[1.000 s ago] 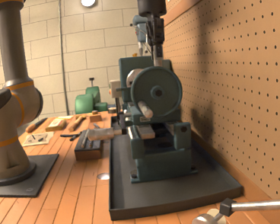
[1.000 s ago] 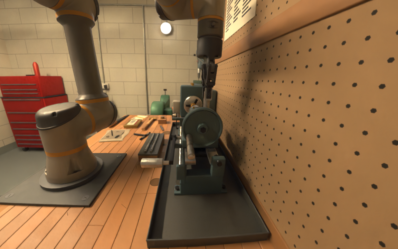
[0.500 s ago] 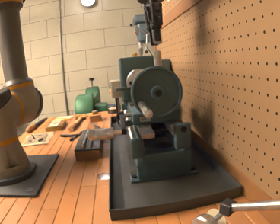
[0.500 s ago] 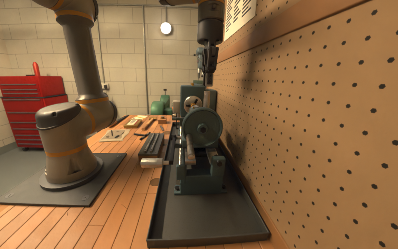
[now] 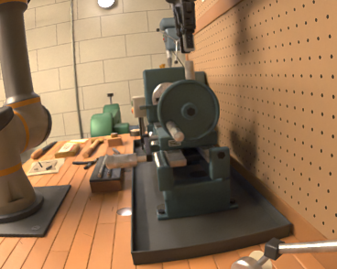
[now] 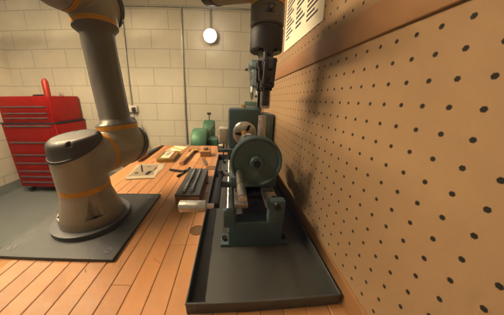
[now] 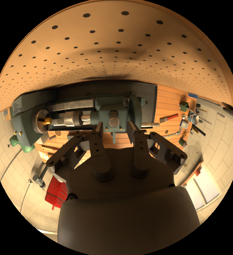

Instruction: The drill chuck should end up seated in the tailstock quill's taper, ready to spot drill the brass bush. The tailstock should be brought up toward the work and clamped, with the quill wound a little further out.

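The tailstock clamp lever stands upright on top of the green tailstock. My gripper hangs just above this lever, open and holding nothing. The drill chuck sits in the quill ahead of the tailstock. It points at the brass bush in the lathe chuck. The tailstock handwheel faces the side cameras, its crank handle pointing down.
The pegboard wall runs close behind the lathe. The lathe sits in a dark tray on the wooden bench. Hand tools and a dark block lie left of the tray. My arm's base stands further left.
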`<action>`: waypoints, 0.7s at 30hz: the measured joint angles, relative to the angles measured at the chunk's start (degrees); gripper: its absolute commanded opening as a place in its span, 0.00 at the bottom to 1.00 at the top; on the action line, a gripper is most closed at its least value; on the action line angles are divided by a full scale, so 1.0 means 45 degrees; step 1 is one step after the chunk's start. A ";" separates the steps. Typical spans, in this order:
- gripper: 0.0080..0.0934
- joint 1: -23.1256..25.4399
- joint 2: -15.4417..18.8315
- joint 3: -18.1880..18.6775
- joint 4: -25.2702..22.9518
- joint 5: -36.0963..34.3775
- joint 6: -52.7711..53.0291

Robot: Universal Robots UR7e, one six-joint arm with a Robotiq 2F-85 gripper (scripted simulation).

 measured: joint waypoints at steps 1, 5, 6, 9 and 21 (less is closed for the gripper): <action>0.49 0.0000 0.0000 -0.0001 0.0000 0.0000 0.0000; 0.49 0.0000 0.0009 -0.0583 0.0661 0.0000 0.0000; 0.49 -0.0001 0.0004 -0.0898 0.0930 0.0000 0.0000; 0.49 0.0000 -0.0023 -0.1223 0.1122 0.0000 0.0000; 0.49 0.0000 0.0004 -0.1129 0.1126 0.0000 0.0000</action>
